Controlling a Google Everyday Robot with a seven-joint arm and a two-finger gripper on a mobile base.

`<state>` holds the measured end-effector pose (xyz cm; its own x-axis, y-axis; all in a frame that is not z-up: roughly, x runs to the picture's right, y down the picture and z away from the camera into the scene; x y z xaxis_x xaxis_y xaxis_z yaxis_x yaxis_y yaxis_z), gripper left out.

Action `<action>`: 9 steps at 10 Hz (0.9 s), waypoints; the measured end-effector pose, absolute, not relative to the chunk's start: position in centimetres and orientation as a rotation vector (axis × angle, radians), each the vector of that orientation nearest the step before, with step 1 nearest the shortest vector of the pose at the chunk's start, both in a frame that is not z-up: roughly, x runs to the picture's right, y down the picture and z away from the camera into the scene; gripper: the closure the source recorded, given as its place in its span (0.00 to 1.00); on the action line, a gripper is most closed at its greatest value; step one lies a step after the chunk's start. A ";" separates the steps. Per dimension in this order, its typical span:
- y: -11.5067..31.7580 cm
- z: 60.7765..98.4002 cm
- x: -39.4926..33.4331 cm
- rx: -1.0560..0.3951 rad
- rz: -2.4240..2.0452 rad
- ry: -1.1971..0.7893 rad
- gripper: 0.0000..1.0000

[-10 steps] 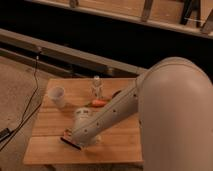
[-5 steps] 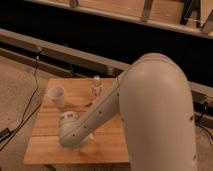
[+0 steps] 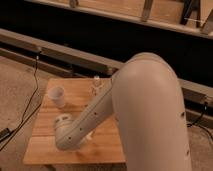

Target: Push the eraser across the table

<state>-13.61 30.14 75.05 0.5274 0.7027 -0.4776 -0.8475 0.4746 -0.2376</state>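
1. Found the gripper (image 3: 67, 141) low over the near-left part of the table (image 3: 45, 152), at the tip of the lone arm (image 3: 145, 115), spread wide, with nothing seen in its grasp.
2. Saw no eraser; judged it hidden beneath the arm's tip, close by the gripper.
3. Could not tell its bearing from the gripper, nor its long axis; needed both before any push across the table.
4. Counted one cup (image 3: 56, 95) at far left, one small pale bottle-like thing (image 3: 95, 88) near the far edge, one arm, one gripper, no eraser in view.
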 end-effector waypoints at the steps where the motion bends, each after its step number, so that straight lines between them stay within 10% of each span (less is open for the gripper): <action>1: 30.4 74.9 -13.7 -0.493 0.963 0.335 0.35; 3: 30.8 74.7 -13.7 -0.520 0.956 0.332 0.36; 9: 31.8 76.0 -13.1 -0.606 0.932 0.338 0.93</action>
